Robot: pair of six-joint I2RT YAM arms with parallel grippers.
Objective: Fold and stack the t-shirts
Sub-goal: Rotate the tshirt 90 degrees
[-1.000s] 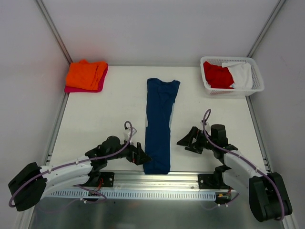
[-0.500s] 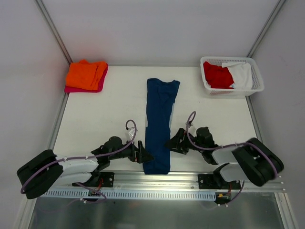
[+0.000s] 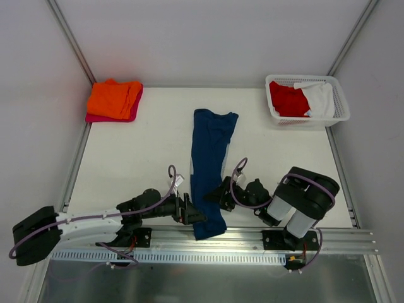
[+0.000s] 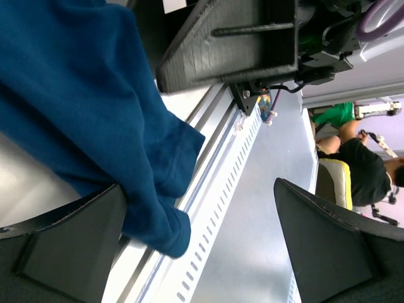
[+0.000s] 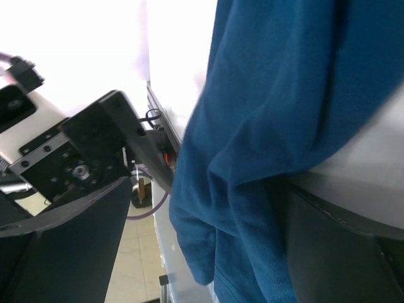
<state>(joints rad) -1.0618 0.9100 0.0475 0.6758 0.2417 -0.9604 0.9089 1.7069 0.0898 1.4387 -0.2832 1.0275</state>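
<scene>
Top view: bright, even, diffuse light. The white desk [image 3: 126,151] and walls are sharp, and shadows are faint and short.
Right wrist view: upper left is blown out to white glare. The navy t-shirt [image 5: 284,95] is close to the lens and soft.
Left wrist view: even light, cloth folds fairly crisp.

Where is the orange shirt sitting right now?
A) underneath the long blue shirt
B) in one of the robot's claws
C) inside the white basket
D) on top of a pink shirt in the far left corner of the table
D: the orange t-shirt lies folded on the pink t-shirt in the far left corner, while the basket holds only red and white cloth.
</scene>
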